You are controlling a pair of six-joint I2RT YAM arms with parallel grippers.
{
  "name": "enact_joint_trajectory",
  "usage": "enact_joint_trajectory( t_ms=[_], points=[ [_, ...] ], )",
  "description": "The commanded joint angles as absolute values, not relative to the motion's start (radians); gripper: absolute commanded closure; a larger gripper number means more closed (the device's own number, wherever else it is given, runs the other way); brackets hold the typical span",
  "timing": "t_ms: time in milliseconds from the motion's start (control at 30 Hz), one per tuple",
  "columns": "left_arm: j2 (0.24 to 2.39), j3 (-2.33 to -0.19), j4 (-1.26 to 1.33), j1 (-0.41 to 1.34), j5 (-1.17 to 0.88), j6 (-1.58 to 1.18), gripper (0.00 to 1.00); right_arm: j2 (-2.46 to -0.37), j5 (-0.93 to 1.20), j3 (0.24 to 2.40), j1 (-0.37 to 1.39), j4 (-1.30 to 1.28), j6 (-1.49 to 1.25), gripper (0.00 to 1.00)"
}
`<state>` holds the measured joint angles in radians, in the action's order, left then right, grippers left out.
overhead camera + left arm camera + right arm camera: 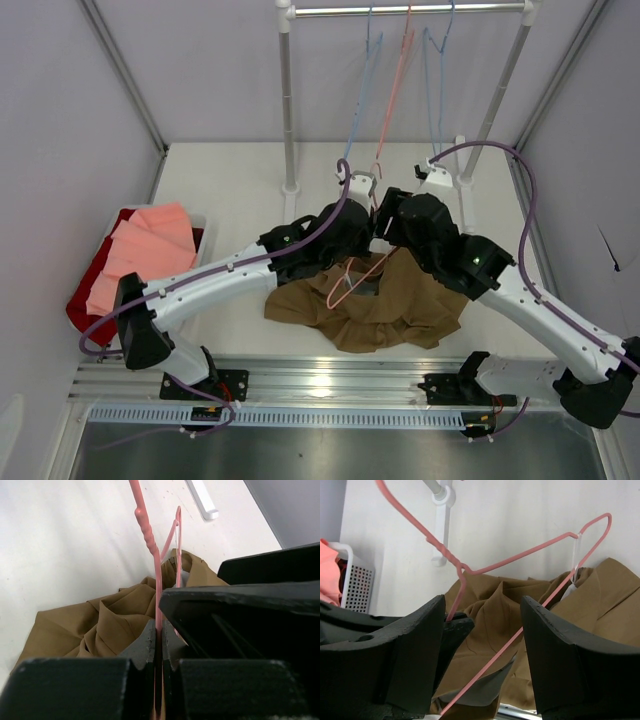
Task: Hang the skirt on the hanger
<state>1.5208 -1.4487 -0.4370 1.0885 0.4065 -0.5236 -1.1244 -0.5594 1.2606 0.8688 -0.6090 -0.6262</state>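
Top external view, going left to right: a white basket (204, 228) sits at the left edge of the table (230, 180) with a salmon-pink folded garment (150, 245) on top and a red cloth (95, 285) under it, spilling over the near-left side. No writing I can read on any of it. Next, the left gripper (159, 635) reaches in toward the middle, and its wrist cam shows the jaws pressed together on the hanger (156, 580), pinching the pink wire just below the twisted neck. The hanger sits over the skirt (385, 310), tilted rather than flat. From above, its long axis runs diagonally from near-left to far-right, and the hook end shows just beyond the grippers. The skirt is a crumpled tan heap on the table between the two arms, close to the near edge, wider left to right than front to back. A pale strip runs from one hanger corner down to the cloth, can't tell what it is. The right gripper (482, 610) sits just beside the left one, jaws spread wide, and the hanger's lower wire passes through the gap with neither finger clearly touching it. On the rail (410, 10) at the back hang thin blue hangers (368, 80) and one more pink hanger (397, 85).
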Motion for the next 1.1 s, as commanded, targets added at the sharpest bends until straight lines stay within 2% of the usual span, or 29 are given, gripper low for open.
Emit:
enact_joint_trajectory(
  t_ms=[0, 400, 700, 833, 1067],
  points=[
    [1.497, -1.488, -0.342, 1.094, 0.367, -0.534, 1.00, -1.149, -0.514, 1.250, 0.852, -0.546, -0.663, 0.34],
    [1.470, -1.436, -0.281, 1.094, 0.307, -0.526, 1.00, -1.226, -0.491, 1.275, 0.824, -0.495, -0.660, 0.37],
    [1.448, -1.382, -0.201, 1.094, 0.265, -0.515, 1.00, -1.223, -0.431, 1.253, 0.807, -0.459, -0.699, 0.32],
    [1.433, -1.338, -0.163, 1.092, 0.268, -0.520, 1.00, -1.201, -0.345, 1.200, 0.767, -0.407, -0.749, 0.34],
    [1.419, -1.309, -0.134, 1.092, 0.262, -0.514, 1.00, -1.212, -0.380, 1.196, 0.756, -0.414, -0.747, 0.35]
  ],
)
